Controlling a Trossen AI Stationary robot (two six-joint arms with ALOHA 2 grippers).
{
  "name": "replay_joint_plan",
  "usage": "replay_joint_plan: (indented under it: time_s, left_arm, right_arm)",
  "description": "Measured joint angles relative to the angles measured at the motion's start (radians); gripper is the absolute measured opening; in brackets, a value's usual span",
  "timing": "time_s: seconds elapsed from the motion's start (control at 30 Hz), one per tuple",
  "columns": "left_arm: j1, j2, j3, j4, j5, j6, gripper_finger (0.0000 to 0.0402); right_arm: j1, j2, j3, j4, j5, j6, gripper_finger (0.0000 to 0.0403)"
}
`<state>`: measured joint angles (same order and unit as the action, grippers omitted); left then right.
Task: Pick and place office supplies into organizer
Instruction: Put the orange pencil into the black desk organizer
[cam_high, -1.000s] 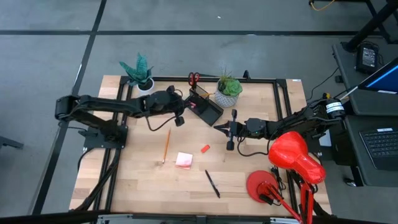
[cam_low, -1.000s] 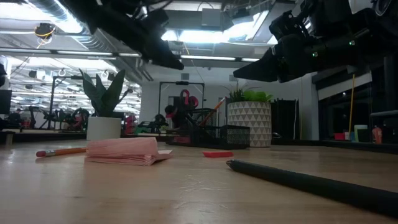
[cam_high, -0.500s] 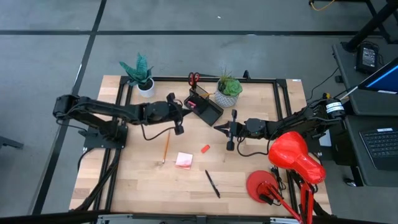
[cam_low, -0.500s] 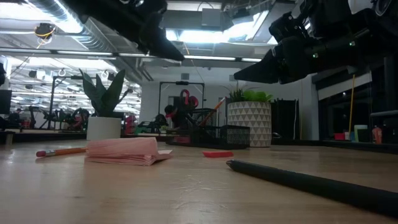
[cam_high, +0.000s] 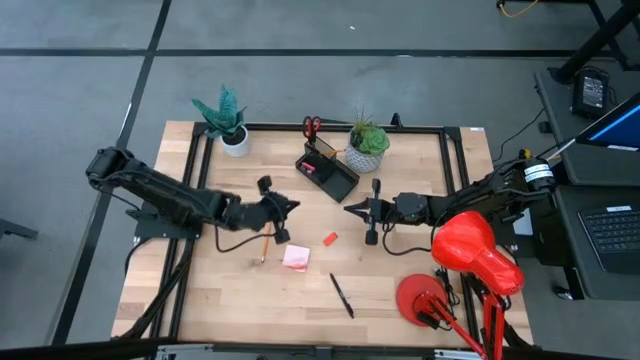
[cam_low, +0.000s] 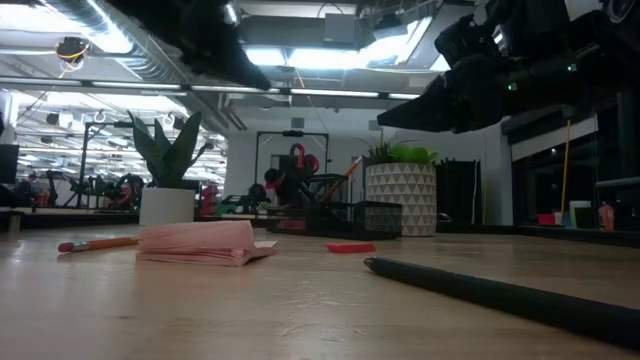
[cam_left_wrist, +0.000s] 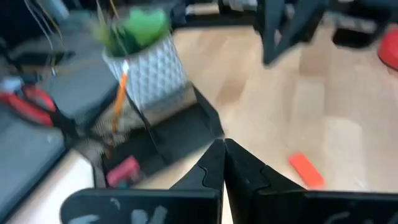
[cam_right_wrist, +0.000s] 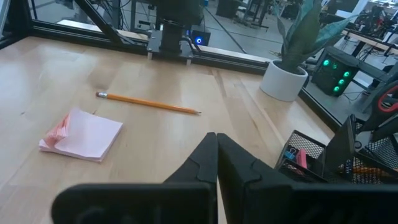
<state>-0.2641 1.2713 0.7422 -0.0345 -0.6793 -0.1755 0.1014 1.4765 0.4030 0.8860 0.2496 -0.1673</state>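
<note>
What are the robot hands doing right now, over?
Left hand shut, empty, above the pencil. Right hand shut, empty, waiting beside the organizer. Sticky pad, eraser, pen on table. Nothing blocking.

You're in a robotics lab: grey concrete floor (cam_high: 90, 90) around the black-framed wooden table (cam_high: 225, 300), an open laptop (cam_high: 612, 232) at right, exposed ceiling ducts (cam_low: 70, 55) and strip lights (cam_low: 320, 57).

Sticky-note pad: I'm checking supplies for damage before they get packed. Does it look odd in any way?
Yes. The pink sticky-note pad lies flat on the table, but the sheets at one corner are curled and ruffled instead of lying flush. Nothing else stands out.
</note>
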Motion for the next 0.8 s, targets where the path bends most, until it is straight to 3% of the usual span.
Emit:
replay_joint_plan:
  time_s: [0.2,0.47,0.63,0.8]
  left_arm:
    - [-0.107,0.000,0.000,-0.175,-0.094,-0.334,0.0002]
    - [-0.139,0.000,-0.001,-0.373,-0.048,-0.614,0.0003]
    - [-0.105,0.000,-0.001,-0.510,0.064,-0.850,0.0001]
    - [-0.053,0.000,-0.001,-0.583,0.183,-0.914,0.0003]
  right_arm:
    - [0.000,0.000,0.000,0.000,0.000,-0.002,0.0008]
    - [0.000,0.000,0.000,-0.001,0.000,-0.002,0.0008]
    - [0.000,0.000,0.000,-0.001,0.000,-0.002,0.0008]
    - [-0.002,0.000,0.000,-0.001,0.000,-0.003,0.0008]
